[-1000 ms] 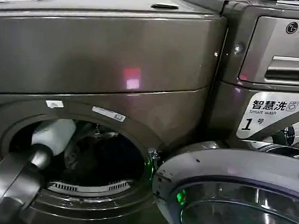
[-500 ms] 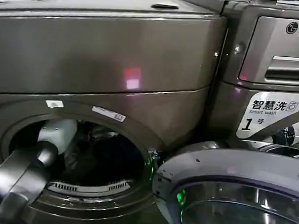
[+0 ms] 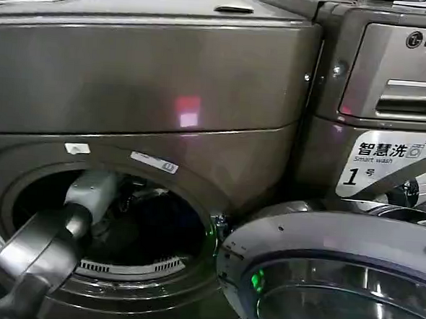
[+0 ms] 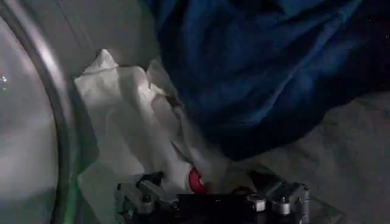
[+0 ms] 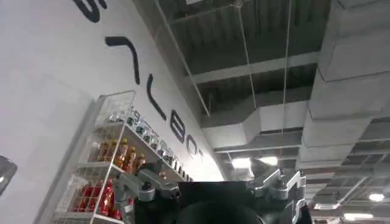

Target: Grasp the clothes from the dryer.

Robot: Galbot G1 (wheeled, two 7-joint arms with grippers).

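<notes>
Inside the bronze-grey metal front-loading dryer (image 3: pixel 151 112), the left end effector (image 4: pixel 210 198) hangs spread open beside crumpled white cloth (image 4: pixel 131 122) and dark blue fabric (image 4: pixel 268 61). Risk: closing shallow would likely pinch a fold only, letting clothes slip.

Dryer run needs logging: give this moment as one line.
left gripper: open, inside dryer | nearest: white cloth, blue cloth | right gripper: raised, idle
</notes>
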